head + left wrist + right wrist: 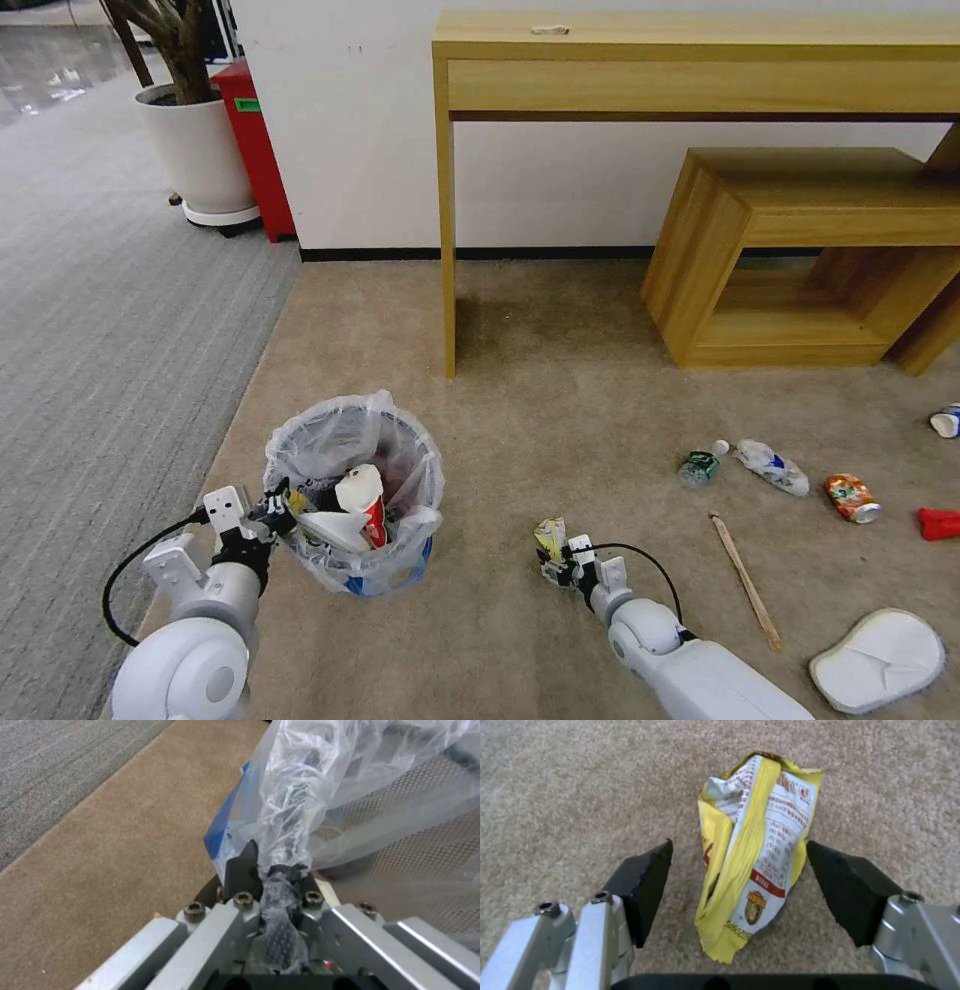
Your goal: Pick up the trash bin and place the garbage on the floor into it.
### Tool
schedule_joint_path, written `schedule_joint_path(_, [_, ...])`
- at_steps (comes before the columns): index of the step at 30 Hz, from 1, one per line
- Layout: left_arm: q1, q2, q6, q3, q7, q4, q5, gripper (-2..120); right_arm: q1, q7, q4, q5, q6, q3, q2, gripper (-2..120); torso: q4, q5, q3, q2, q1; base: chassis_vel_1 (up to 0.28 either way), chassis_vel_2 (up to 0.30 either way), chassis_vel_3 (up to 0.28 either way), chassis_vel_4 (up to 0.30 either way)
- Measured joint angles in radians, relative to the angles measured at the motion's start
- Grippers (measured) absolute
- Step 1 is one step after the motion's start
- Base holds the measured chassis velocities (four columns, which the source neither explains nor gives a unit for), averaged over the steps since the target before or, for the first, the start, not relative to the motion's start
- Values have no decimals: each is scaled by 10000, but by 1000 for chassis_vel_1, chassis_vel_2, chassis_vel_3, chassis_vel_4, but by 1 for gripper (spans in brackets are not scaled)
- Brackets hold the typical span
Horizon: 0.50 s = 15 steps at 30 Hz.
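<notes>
My left hand (268,507) is clenched on the trash bin (352,495) rim. My right hand (737,885) is spread wide around a yellow wrapper (752,858) on the floor (560,400) — I should close squarely, pinching its middle, not the carpet.

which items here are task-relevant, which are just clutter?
Job: trash bin, rim pinched shut in left gripper; yellow wrapper between open right gripper fingers; bottle, can, stick, slipper.

Bystanders: desk, wooden stool, planter.
</notes>
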Motion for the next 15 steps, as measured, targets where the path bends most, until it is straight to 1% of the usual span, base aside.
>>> schedule_joint_path(9, [-34,-23,-32,6,2,84,17,1,-18,23,-10,-46,44,69,-25,68,0,0,0,0,0,0,0,0,0])
schedule_joint_path(10, [-38,-26,-32,9,3,86,17,1,-22,23,-21,-51,51,85,-29,67,0,0,0,0,0,0,0,0,0])
schedule_joint_path(12, [-41,-24,-35,15,3,86,18,1,-29,24,-77,-87,86,113,-38,60,0,0,0,0,0,0,0,0,0])
schedule_joint_path(13, [-41,-24,-35,15,3,86,18,1,-29,24,-77,-87,86,113,-38,60,0,0,0,0,0,0,0,0,0])
schedule_joint_path(15, [-45,-15,-35,17,3,82,16,1,-30,25,-126,-113,117,133,-34,55,0,-1,0,0,0,0,0,0,0])
